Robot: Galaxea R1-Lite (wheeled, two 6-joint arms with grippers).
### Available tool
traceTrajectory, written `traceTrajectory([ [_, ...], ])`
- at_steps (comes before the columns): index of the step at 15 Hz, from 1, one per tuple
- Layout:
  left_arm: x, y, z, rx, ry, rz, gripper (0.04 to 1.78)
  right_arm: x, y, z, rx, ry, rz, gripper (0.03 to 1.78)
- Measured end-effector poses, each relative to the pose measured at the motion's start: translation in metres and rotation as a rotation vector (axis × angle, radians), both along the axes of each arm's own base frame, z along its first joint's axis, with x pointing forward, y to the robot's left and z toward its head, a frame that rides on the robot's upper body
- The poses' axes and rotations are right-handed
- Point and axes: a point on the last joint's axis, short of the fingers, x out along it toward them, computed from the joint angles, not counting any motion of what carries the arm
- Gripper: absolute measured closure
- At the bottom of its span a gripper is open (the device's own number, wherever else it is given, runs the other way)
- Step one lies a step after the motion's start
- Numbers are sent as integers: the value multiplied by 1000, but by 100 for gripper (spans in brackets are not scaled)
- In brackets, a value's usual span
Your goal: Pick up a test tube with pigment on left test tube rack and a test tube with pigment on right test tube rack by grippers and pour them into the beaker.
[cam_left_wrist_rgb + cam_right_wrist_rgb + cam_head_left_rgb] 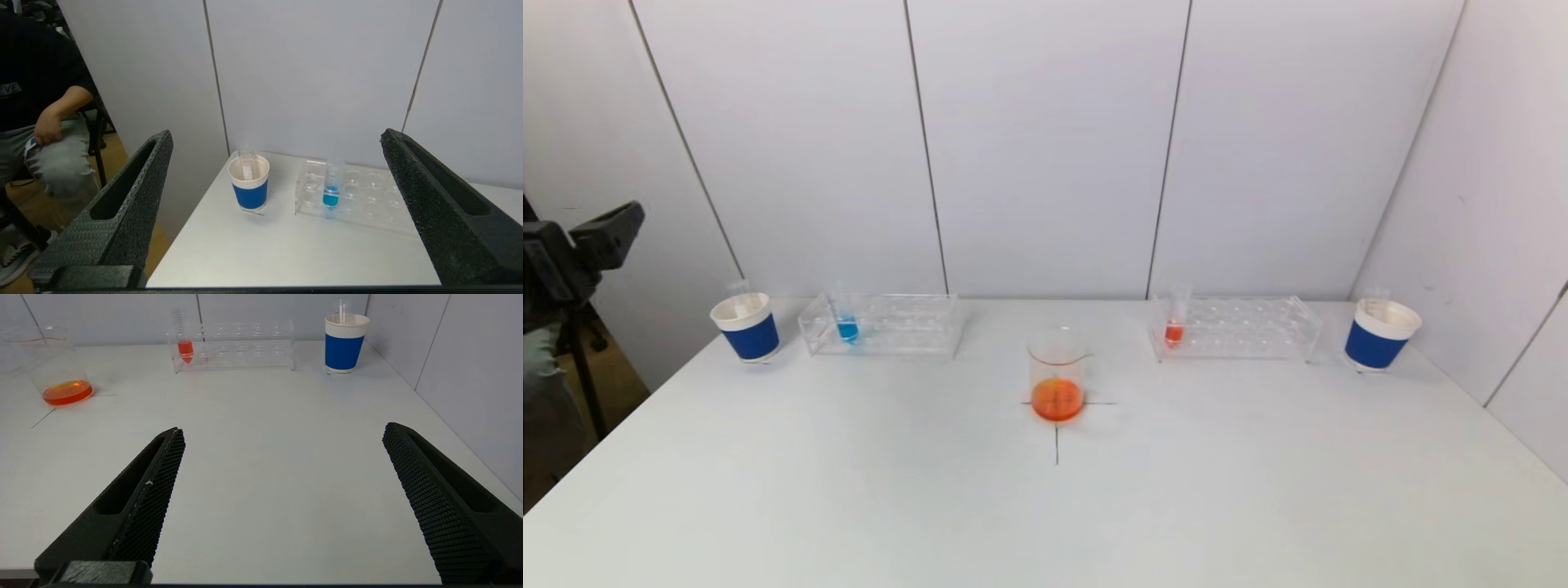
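A test tube with blue pigment [847, 322] [331, 185] stands upright in the clear left test tube rack [907, 325] [367, 196]. A tube with red pigment [1174, 322] [184, 345] stands in the clear right rack [1250, 328] [245, 345]. Between the racks, on a black cross mark, sits the glass beaker [1057, 374] [57, 367] holding orange liquid. Only my left arm shows in the head view. My left gripper [276, 139] is open and empty, back from the table's left corner. My right gripper [284, 435] is open and empty over the near table.
A blue-and-white paper cup [746, 327] [249, 181] with an empty tube in it stands left of the left rack; another cup [1378, 333] [345, 343] stands right of the right rack. A seated person [36, 114] and a tripod [572, 269] are off the table's left edge. White panels wall the back and right.
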Motion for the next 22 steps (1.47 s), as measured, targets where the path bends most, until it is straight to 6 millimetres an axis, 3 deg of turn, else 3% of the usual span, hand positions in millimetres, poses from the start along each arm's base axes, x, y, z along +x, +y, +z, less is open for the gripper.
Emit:
traceTrajectory([
  [5,-68,2,-16,3,11,2,5,0,0,0,0,0,0,5],
  [11,-133,4,-54,11,51,-1,5,0,0,0,0,0,0,5],
  [17,-176,3,-101,33,66,-57,5,0,0,0,0,0,0,5],
  [22,-191,1,-147,32,87,-143,5,0,0,0,0,0,0,5],
])
